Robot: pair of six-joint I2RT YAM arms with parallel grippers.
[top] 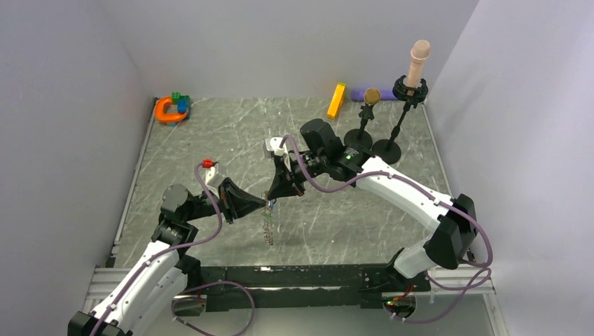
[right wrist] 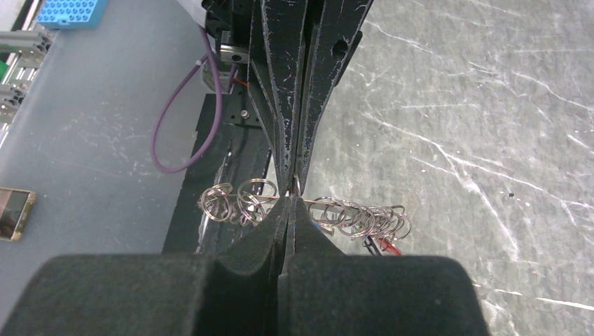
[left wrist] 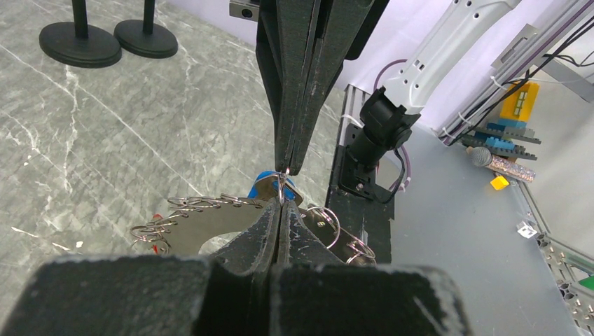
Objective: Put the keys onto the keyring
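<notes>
L tool [left wrist: 280, 210], R tool [right wrist: 291, 203] both clamped tight on keyring [left wrist: 203, 231].

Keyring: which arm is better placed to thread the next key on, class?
Probably the right. The right gripper is shut on a small wire loop beside the blue key head, so it can guide that; the left gripper is clamped on the keyring, steadying it.

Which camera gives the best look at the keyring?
Left wrist: the keyring shows its flat silvery face and the small loops along its edge, clamped in the left gripper. Right wrist sees the keyring edge-on, mostly loops. Top external shows the keyring only tiny, dangling.
</notes>
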